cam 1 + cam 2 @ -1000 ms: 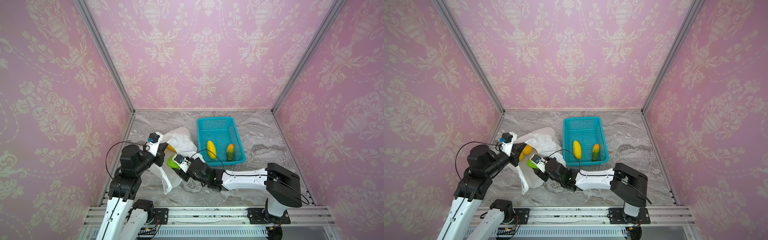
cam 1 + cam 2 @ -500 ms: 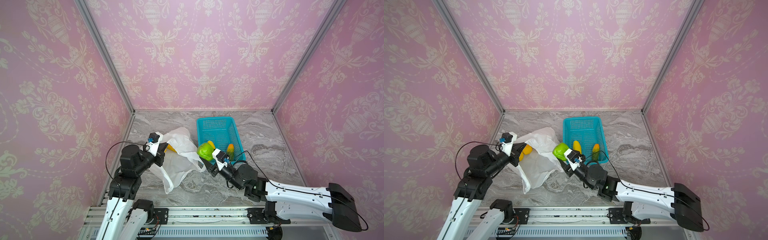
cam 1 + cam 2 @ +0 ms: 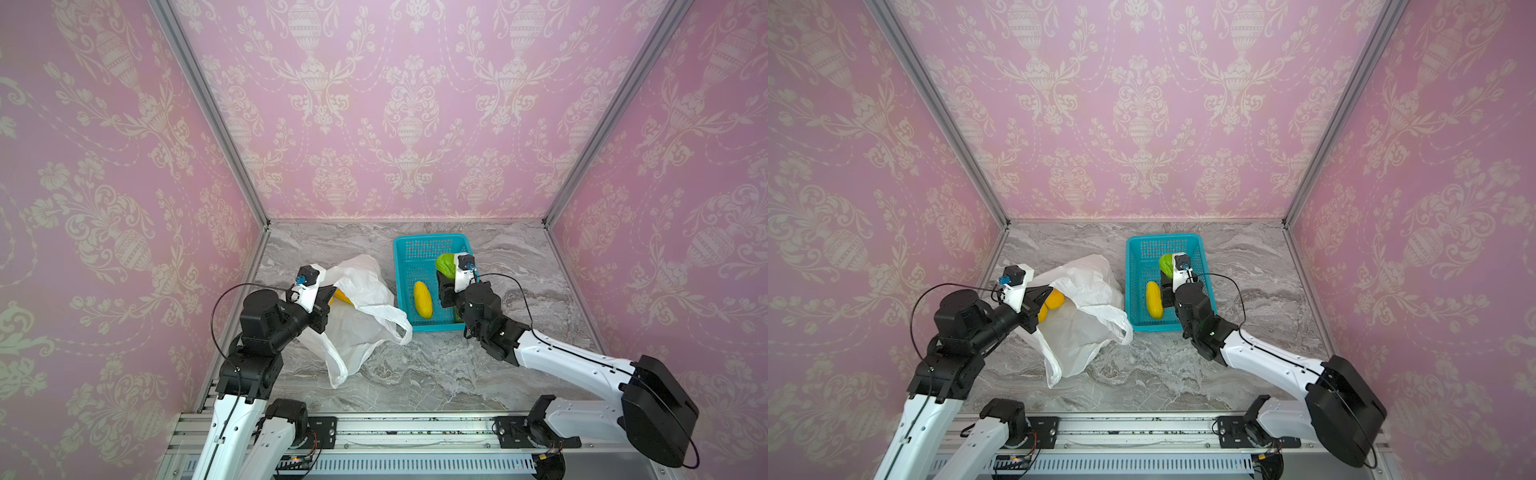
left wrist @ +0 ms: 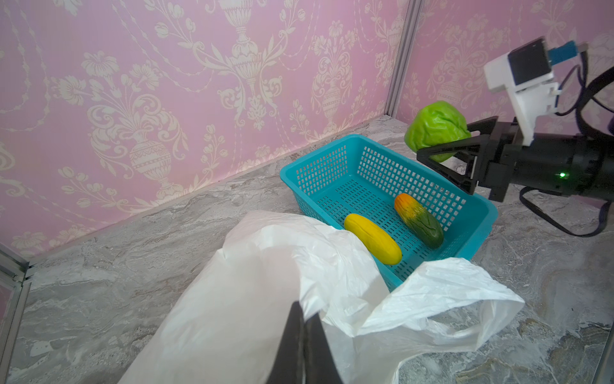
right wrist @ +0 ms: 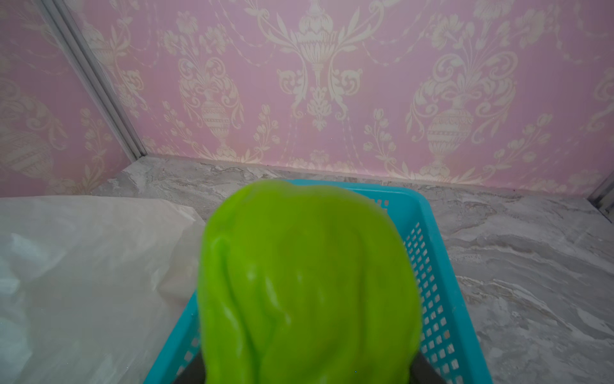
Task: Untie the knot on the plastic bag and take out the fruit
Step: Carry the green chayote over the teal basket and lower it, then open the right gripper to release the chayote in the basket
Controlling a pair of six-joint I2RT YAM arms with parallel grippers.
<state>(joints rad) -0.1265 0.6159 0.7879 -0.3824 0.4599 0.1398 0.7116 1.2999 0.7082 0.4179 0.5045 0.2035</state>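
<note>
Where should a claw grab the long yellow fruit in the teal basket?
Probably around its narrow middle, from straight above: the yellow fruit lies flat on the basket floor, its long sides free, with a gap to the orange-green fruit beside it.

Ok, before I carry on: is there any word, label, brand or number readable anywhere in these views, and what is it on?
None can be read.
The plastic bag, teal basket, green fruit, yellow fruit and orange-green fruit show no print.
The wallpaper carries only ornament.
The only sign is a small green light on the right arm, with no lettering by it.
</note>
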